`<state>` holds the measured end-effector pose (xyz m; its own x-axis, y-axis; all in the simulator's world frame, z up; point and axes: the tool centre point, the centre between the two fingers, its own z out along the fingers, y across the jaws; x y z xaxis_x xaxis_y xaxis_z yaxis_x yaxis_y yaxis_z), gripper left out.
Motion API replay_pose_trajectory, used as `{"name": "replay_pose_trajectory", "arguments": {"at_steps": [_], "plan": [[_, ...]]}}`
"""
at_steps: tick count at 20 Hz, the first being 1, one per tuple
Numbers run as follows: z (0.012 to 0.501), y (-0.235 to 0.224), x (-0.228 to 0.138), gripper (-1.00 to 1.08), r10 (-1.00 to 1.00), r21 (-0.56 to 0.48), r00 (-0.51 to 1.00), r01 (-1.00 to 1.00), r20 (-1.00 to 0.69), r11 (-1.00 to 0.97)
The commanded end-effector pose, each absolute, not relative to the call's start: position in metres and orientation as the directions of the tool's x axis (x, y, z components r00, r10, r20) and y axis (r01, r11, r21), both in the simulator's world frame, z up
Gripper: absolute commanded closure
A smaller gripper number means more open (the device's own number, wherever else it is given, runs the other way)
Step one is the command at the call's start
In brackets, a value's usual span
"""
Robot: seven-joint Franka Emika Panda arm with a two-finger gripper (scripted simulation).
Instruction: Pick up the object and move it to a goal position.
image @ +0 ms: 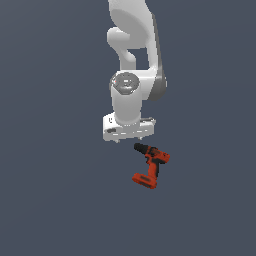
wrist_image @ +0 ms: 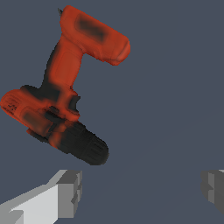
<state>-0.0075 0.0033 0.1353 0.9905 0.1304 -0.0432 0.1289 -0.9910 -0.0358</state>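
The object is a small red-orange power drill point(image: 151, 165) lying on its side on the dark floor, black chuck toward the arm and flat battery base away from it. My gripper point(image: 131, 139) hangs just beyond the chuck end, toward the exterior view's left, with only short finger stubs showing under the white hand. In the wrist view the drill point(wrist_image: 61, 94) fills much of the picture and my gripper point(wrist_image: 142, 190) stands wide open. Nothing lies between its grey fingertips point(wrist_image: 70, 192). The chuck point(wrist_image: 85, 146) sits close to one fingertip without touching it.
The white arm point(image: 135, 55) rises above the hand toward the top of the exterior view. A plain dark grey surface point(image: 50, 200) surrounds the drill.
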Motion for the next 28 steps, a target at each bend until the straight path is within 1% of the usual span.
{"name": "replay_pose_trajectory", "arguments": {"at_steps": [1,14,28], "plan": [[0.130,0.005,-0.009,-1.00,0.166,-0.056,0.985,0.163,-0.049,-0.985],[0.096,0.018,-0.015,-1.00,0.397,-0.207,0.917,0.382,-0.034,-0.901],[0.069,0.035,-0.020,-1.00,0.599,-0.358,0.796,0.587,0.088,-0.727]]}}
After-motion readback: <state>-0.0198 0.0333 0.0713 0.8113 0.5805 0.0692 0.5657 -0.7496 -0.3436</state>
